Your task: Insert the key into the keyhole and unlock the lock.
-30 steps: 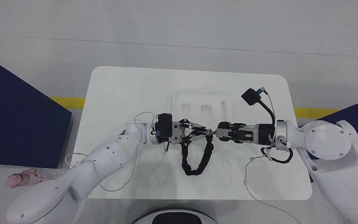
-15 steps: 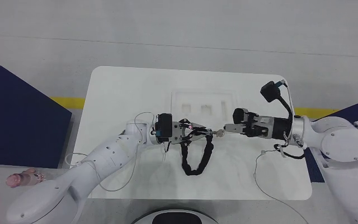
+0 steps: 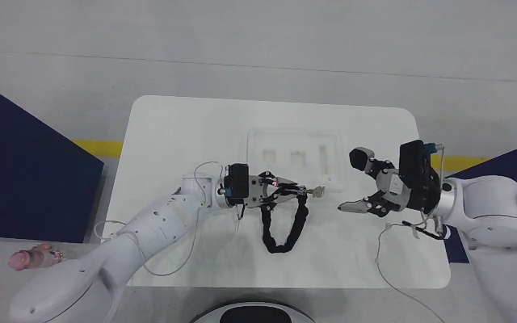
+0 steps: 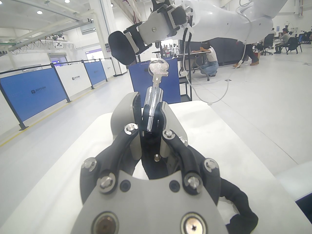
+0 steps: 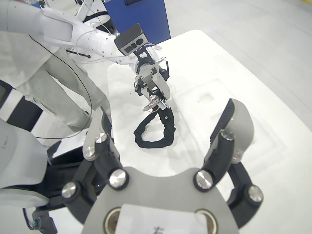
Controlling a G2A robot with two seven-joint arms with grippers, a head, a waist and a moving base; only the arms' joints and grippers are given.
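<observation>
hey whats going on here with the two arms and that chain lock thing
The left gripper is clamped on the metal barrel of the lock, holding it above the table. The key sits in the keyhole, its head sticking out toward the other arm. The right gripper is open and apart from the key, holding nothing. The lock's black chain hangs in a loop above the table. Whether the lock is unlocked cannot be seen.

Top looks down; wrist views face across key
</observation>
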